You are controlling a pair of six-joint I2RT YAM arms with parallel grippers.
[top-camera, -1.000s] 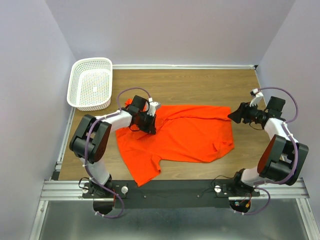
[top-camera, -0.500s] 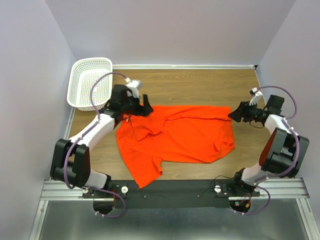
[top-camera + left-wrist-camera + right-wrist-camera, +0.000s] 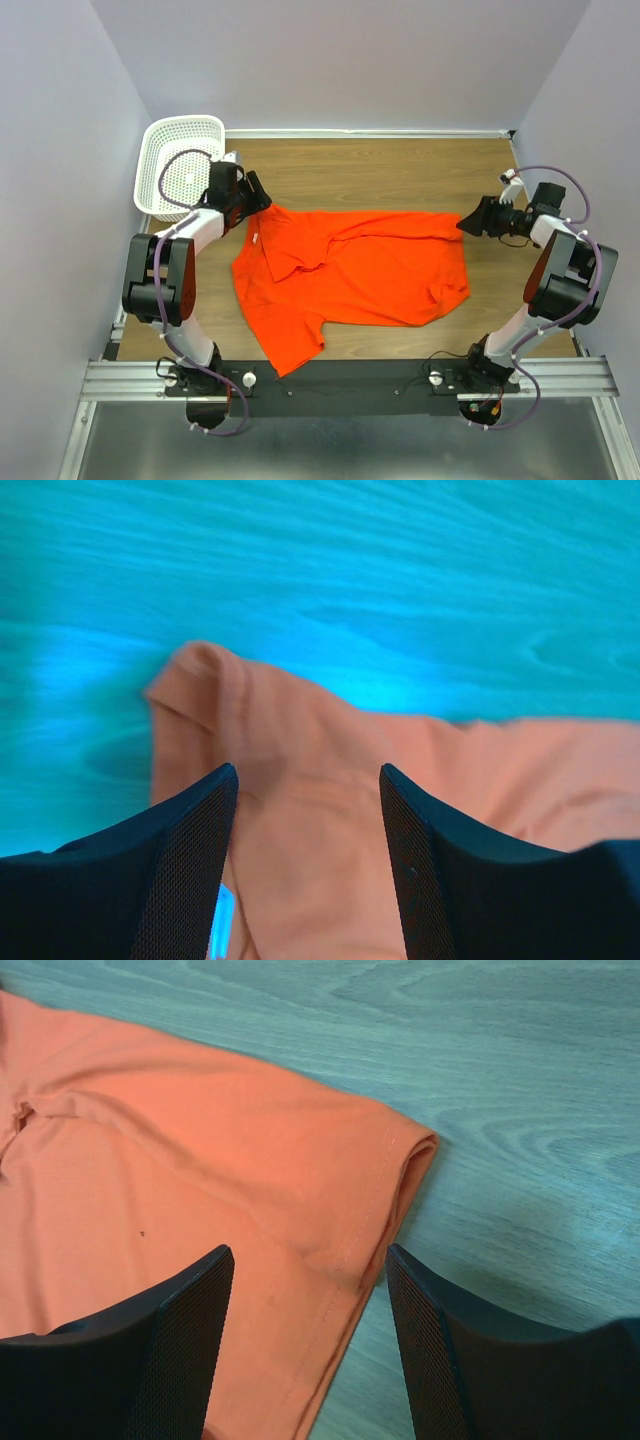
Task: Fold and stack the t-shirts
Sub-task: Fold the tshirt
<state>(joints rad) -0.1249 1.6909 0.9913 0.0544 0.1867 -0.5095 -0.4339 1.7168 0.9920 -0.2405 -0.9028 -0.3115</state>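
1. Our left pincer (image 3: 262, 200) hung over the far-left corner of the orange-red t-shirt (image 3: 360, 265) with its jaws well apart and nothing in them. In its wrist view the two fingers straddled fabric that lay flat below them.
2. Our right pincer (image 3: 470, 225) was at the opposite side, jaws likewise spread and holding nothing. It sat just above a hemmed corner of the t-shirt where the edge curled over on itself.
3. We saw the t-shirt lying on the wooden desk (image 3: 400, 165) between the two arms. It was spread mostly flat, with some wrinkles near its right side. It lay close to the white mesh basket (image 3: 160, 150) at the far-left corner, but apart from it and not inside it.
4. We judged the task to be at an early stage. One flap on the left part of the t-shirt was turned over onto the body, and so was a long strip along the far edge, reaching to the right corner. One sleeve stuck out toward the near edge.
5. Most of the work seemed to remain, in our view: squaring the garment, folding it into a compact shape, and stacking it. We could see only this one t-shirt, so no stack existed.
6. We could read no brand, print or writing on the t-shirt, the white mesh basket or the arms. A small pale tab (image 3: 222, 908) showed beside the left finger in the left wrist view. It was possibly a label, but too small and blurred to read.
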